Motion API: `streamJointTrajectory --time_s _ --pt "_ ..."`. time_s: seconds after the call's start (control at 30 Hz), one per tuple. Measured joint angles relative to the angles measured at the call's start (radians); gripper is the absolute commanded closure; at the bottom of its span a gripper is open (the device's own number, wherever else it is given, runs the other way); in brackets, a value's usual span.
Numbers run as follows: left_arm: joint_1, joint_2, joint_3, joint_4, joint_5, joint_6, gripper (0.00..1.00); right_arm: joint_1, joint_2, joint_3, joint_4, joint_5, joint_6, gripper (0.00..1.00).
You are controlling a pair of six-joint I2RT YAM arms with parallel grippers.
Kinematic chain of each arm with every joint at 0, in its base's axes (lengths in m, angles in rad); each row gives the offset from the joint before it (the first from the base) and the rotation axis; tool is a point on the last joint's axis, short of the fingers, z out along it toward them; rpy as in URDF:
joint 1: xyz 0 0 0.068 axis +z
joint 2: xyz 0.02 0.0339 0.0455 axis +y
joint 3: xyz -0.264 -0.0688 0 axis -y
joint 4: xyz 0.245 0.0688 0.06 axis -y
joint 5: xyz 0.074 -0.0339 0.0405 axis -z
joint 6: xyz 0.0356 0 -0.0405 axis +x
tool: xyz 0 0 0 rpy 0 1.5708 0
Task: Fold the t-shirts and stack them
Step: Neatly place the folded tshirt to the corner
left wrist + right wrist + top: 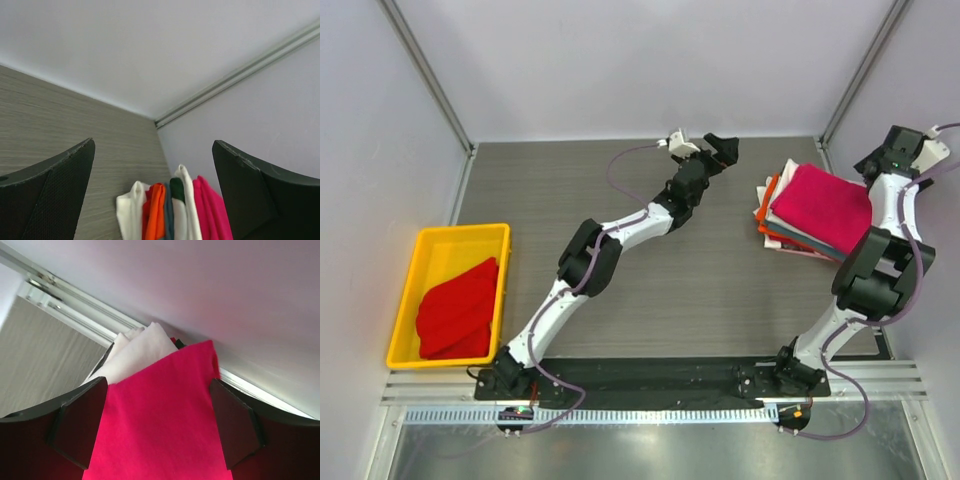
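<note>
A stack of folded t-shirts (810,212) lies at the right of the table, a magenta-pink shirt (823,203) on top of white, orange and dark ones. In the left wrist view the stack's edge (172,212) shows between the fingers. My left gripper (724,150) is open and empty, raised left of the stack. My right gripper (880,160) is open above the stack's far right end; the pink shirt (160,420) fills its view between the spread fingers. A darker red shirt (457,308) lies crumpled in the yellow tray (430,250).
The yellow tray sits at the table's left edge. Grey walls enclose the table at the back and both sides; the stack lies close to the right wall (920,80). A metal corner post (240,75) stands behind the stack.
</note>
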Motion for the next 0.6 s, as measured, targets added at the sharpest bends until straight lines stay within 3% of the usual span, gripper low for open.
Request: streamJointTrajectory --time_s 0.3,0.43,0.6 --pt "-0.025 -0.342 -0.295 -0.046 0.035 0.158 0.0 0.01 -0.181 0.031 -0.022 -0.135 -0.065 0.29" --pt "0.006 -0.476 -0.404 -0.06 0.051 0.184 0.0 0.103 -0.091 0.156 -0.089 -0.196 -0.104 0.34" --pt "0.092 -0.533 -0.501 -0.107 0.109 0.172 0.0 0.247 0.051 0.224 -0.187 -0.183 -0.13 0.38"
